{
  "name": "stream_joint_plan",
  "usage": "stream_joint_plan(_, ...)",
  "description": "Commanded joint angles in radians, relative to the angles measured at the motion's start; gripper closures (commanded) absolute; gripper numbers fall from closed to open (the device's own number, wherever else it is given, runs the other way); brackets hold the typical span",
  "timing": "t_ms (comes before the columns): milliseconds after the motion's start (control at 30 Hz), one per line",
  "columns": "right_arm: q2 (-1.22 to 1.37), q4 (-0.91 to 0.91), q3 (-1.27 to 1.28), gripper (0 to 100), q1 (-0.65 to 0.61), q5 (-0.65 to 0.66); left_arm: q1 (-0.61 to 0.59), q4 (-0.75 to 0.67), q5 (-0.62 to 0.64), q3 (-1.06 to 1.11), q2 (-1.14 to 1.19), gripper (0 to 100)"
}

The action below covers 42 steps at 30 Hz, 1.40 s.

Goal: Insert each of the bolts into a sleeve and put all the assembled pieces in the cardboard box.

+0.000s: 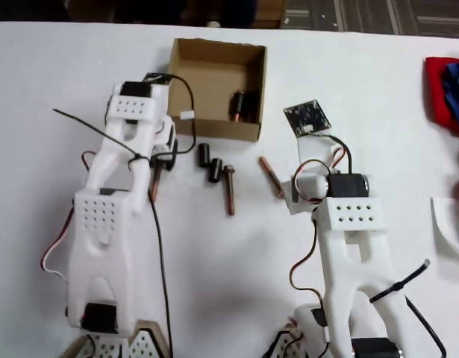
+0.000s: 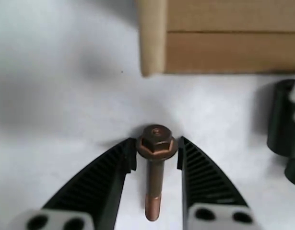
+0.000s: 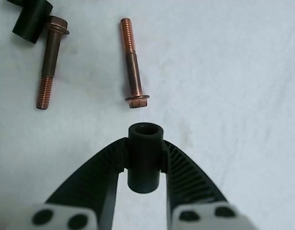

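Gripping a copper bolt (image 2: 155,178) just beside the cardboard box (image 2: 224,45), that's the left claw (image 2: 157,152); right claw (image 3: 144,155) pinches a black sleeve (image 3: 145,167).

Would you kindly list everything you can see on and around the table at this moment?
table: one, white, under everything.
cardboard box: one, brown, far middle of the table.
assembled piece: one, black sleeve with copper bolt, inside the box.
loose sleeves: two, black, just in front of the box.
loose bolts: two, copper, lying between the arms.
cloth: one bundle, red and blue, table edge beyond the right arm.
curved part: one, white, same edge.
left gripper: one, black fingers, shut on held bolt, copper, beside the box.
right gripper: one, black fingers, shut on held sleeve, black.
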Motion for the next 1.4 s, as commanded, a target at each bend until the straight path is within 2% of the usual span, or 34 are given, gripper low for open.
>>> stream_joint_plan(0,-0.042,-0.002,-0.012,97.5,0.007,0.002,0.009,0.029,0.008,-0.042,0.021,89)
stream_joint_plan(67,-0.042,0.001,-0.012,97.5,0.007,0.0,0.009,0.031,0.009,-0.079,0.021,98)
stream_joint_plan(267,-0.065,-0.001,-0.009,97.5,0.007,-0.006,0.021,0.15,0.009,-0.248,0.012,97)
stream_joint_plan(467,-0.271,-0.008,0.055,97.5,-0.002,-0.006,0.072,0.16,0.006,-0.332,-0.101,98)
stream_joint_plan(600,-0.45,-0.064,0.199,97.5,-0.001,-0.006,0.141,0.16,0.011,-0.188,-0.331,98)
stream_joint_plan(767,-0.607,-0.142,0.33,97.5,-0.001,-0.006,0.213,0.13,0.075,0.185,-0.741,97)
stream_joint_plan(867,-0.661,-0.153,0.359,97.5,-0.004,-0.008,0.209,0.006,0.08,0.441,-1.007,97)
stream_joint_plan(967,-0.674,-0.154,0.371,97.5,-0.038,-0.058,0.212,-0.204,0.11,0.7,-1.289,97)
stream_joint_plan(1100,-0.674,-0.271,0.411,97.5,-0.122,-0.16,0.206,-0.516,0.316,1.059,-1.634,97)
stream_joint_plan(1167,-0.674,-0.358,0.448,97.5,-0.16,-0.19,0.204,-0.68,0.377,1.236,-1.784,97)
stream_joint_plan(1300,-0.684,-0.481,0.503,97.5,-0.193,-0.221,0.212,-0.974,0.379,1.521,-2.038,97)
stream_joint_plan(1367,-0.684,-0.496,0.505,97.5,-0.193,-0.232,0.212,-1.073,0.379,1.623,-2.122,97)
